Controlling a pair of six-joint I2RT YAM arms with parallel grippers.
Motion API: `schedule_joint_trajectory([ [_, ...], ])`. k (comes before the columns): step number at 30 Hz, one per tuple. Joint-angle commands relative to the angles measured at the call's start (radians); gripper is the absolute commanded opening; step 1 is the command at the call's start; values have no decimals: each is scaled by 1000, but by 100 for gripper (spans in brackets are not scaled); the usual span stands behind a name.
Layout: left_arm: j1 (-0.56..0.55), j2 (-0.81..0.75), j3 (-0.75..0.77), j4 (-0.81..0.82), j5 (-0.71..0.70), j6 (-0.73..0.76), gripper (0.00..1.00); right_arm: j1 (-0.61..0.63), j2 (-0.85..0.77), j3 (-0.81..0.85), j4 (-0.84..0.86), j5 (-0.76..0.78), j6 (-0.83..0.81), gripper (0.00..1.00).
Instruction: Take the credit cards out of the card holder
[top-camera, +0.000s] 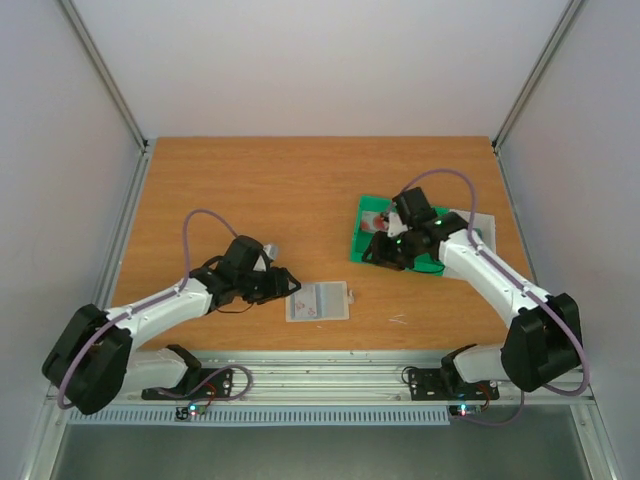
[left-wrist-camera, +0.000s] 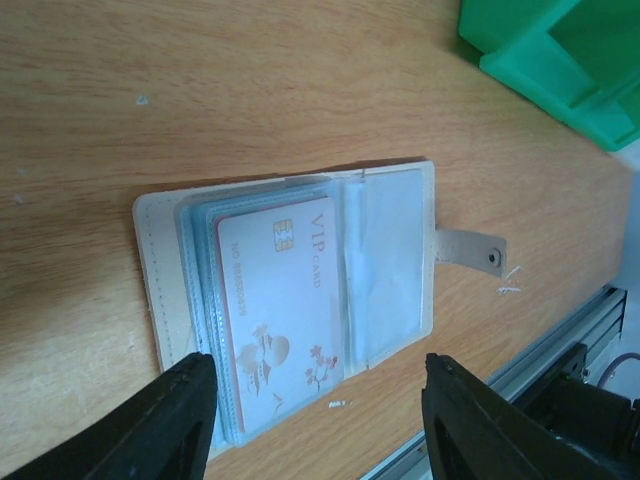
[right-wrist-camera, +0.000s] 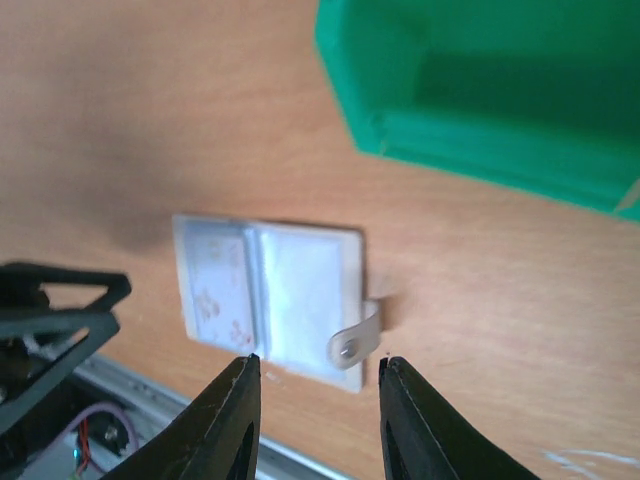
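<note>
The left gripper (left-wrist-camera: 318, 372) stood about half open. Its 2 black fingers (left-wrist-camera: 165, 425) hovered above the flat translucent blue-grey plastic card holder (left-wrist-camera: 392, 262). The holder lay open and flat on the wood-grain table (left-wrist-camera: 200, 80) near the front edge, with its long axis running left to right and its small tab pointing right. A glossy white rectangular card with red flowers and a gold chip (left-wrist-camera: 285, 300) sat in the left pocket, over other cards. Farther right, the right gripper (right-wrist-camera: 317, 365) hung narrowly parted and empty near the green moulded plastic tray (right-wrist-camera: 480, 90).
</note>
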Motion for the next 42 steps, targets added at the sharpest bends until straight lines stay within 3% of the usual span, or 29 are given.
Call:
schedule_joint_trajectory([
  [1,2,45,-13,88,13,1,56,136,-11,-43,103,-12,112,35],
  [4,2,71,-17,102,21,2,51,227,20,-54,153,19,151,34],
  [13,1,107,-65,186,54,-25,21,398,164,-73,320,11,196,31],
  [21,2,155,-83,240,66,-31,8,440,265,-89,404,24,203,28],
  [28,2,184,-91,269,63,-45,2,440,313,-118,446,30,201,26],
  [42,2,214,-93,251,43,-17,3,440,374,-120,480,21,198,25],
])
